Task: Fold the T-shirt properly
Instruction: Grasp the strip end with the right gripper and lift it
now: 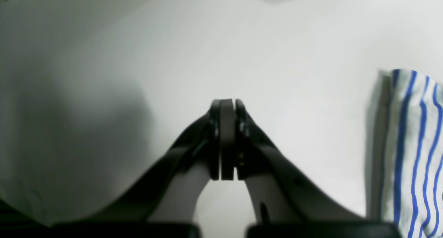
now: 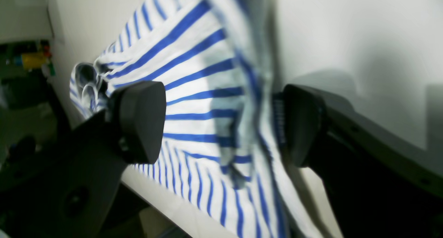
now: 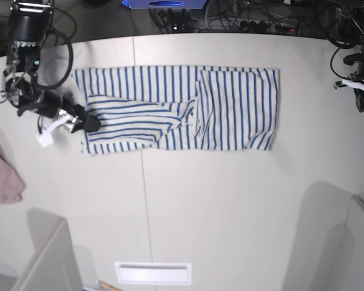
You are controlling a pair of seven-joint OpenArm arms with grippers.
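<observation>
t-shirt (image 3: 176, 109) lies spread on the bench (image 3: 230, 200), toward the far half, long axis running left to right in the base view. one sleeve folded in over the body; cloth bunched and rumpled along the near edge at my right arm's end.

my right gripper (image 2: 221, 127): jaws spread wide, held above the striped cloth at the shirt's end. cloth lies below the pads, not between them; not clamped.

my left gripper (image 1: 226, 139): jaws clenched flat together, nothing between them. it hangs over bare bench, the shirt's striped edge off to one side in the wrist view, apart from the jaws.

dusty-pink cloth (image 3: 3, 179) crumpled at the bench edge near my right arm, well apart from the shirt. small white scrap (image 3: 47, 139) beside my right gripper; cannot tell what it is.
</observation>
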